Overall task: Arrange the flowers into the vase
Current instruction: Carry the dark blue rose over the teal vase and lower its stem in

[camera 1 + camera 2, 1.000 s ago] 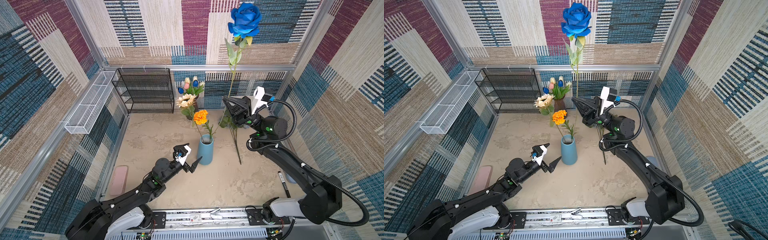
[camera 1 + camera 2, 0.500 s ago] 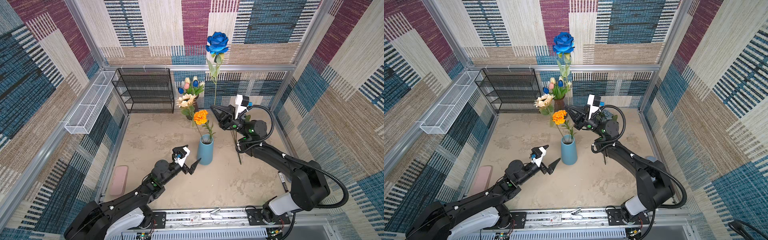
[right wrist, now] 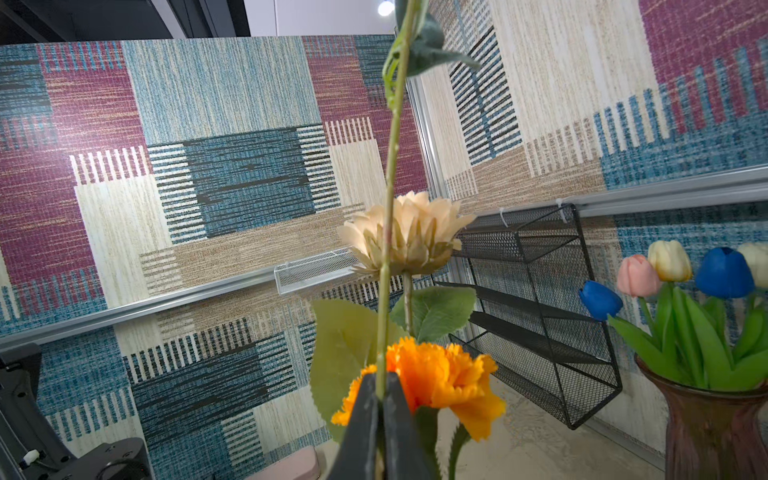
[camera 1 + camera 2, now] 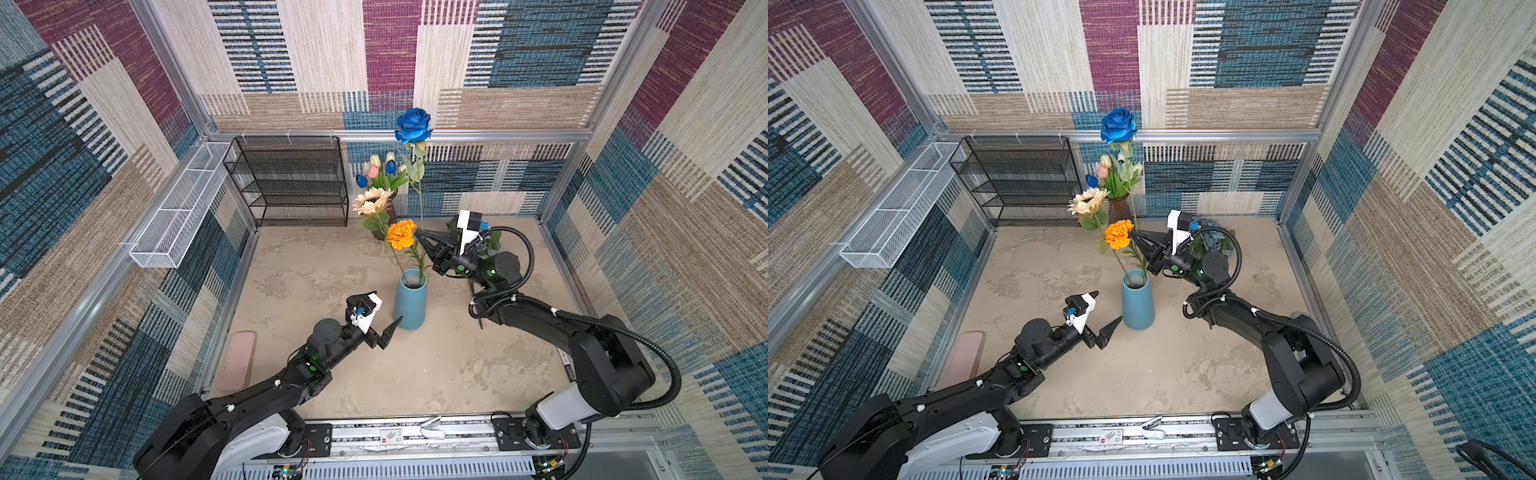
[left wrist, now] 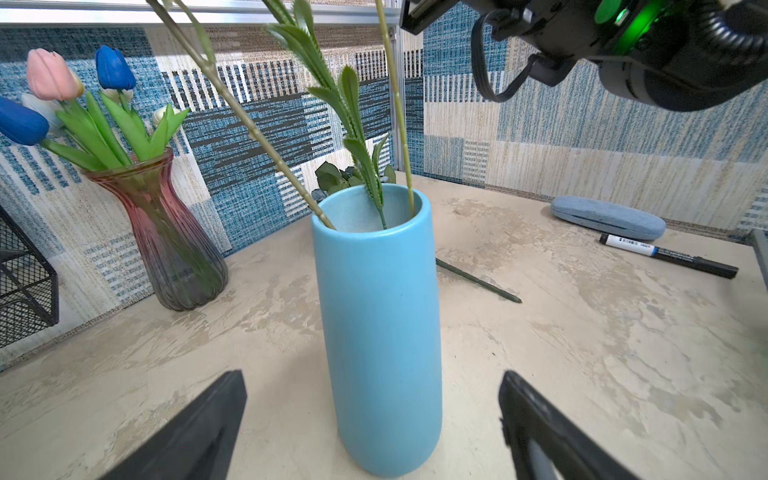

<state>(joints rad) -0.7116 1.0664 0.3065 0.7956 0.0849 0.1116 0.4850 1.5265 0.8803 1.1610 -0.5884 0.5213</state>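
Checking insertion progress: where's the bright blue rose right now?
In both top views, near the middle: the blue rose stands upright, stem pinched by the right end effector, its lower end inside the blue vase beside the orange flower.

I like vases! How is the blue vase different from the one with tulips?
The blue vase is plain and straight; the tulip vase is clear, reddish and curvy. The blue vase holds an orange flower; the tulip vase holds tulips. Both stand upright on the table.
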